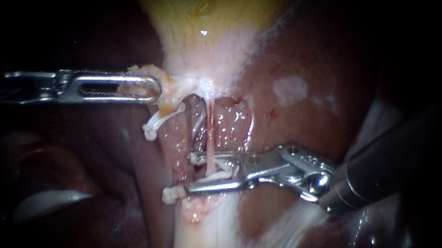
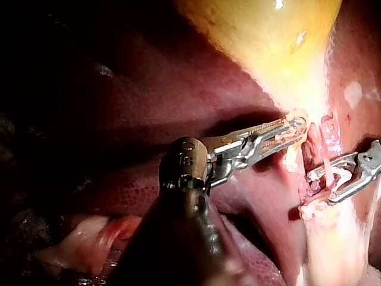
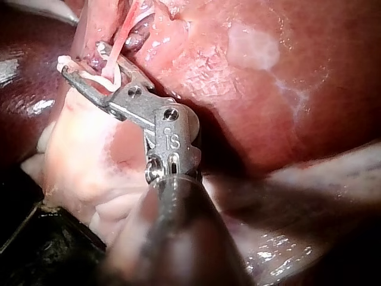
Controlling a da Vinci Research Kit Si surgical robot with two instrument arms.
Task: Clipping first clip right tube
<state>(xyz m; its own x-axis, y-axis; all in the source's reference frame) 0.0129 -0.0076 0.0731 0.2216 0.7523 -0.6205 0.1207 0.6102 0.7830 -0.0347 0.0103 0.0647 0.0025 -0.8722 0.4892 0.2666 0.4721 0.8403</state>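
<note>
Right instrument (image 1: 191,173) comes in from the right with its jaws standing apart. They carry a white clip (image 1: 221,170) between them, one leg against each jaw, so the clip is held open and not squeezed. The right tube (image 1: 211,133), a thin pink strand, runs down from the base of the gallbladder (image 1: 200,18) and passes between the clip's legs, low on its exposed length. The jaws lie across the tube, which appears chosen so that the clip will close square on it. The right wrist view shows the same thing: the pink strand drops into the open clip just ahead of the jaw hinge.

A white lump (image 1: 170,194) sits just past the tip of the lower jaw. Whether it is the end of this clip or a separate one cannot be told. Another clip (image 1: 153,128) hangs on the strand to the left of the pink tube, well clear of the jaws.

Left instrument (image 1: 153,88) has its long slotted jaws pressed together on pale yellowish tissue at the gallbladder's base. Judging by the taut line of the tube, this hold pulls the tissue aside and stretches the strands apart, which gives the right instrument room.

Dark red liver (image 1: 301,117) lies behind and around all this, and a pale band of tissue (image 1: 201,237) runs off below the jaws.

No tray or dish shows. The only thing like a container is the gallbladder, a yellow sac whose contents cannot be seen.

The step looks close to its squeeze, since the tube is inside the clip and the clip is not yet shut.
</note>
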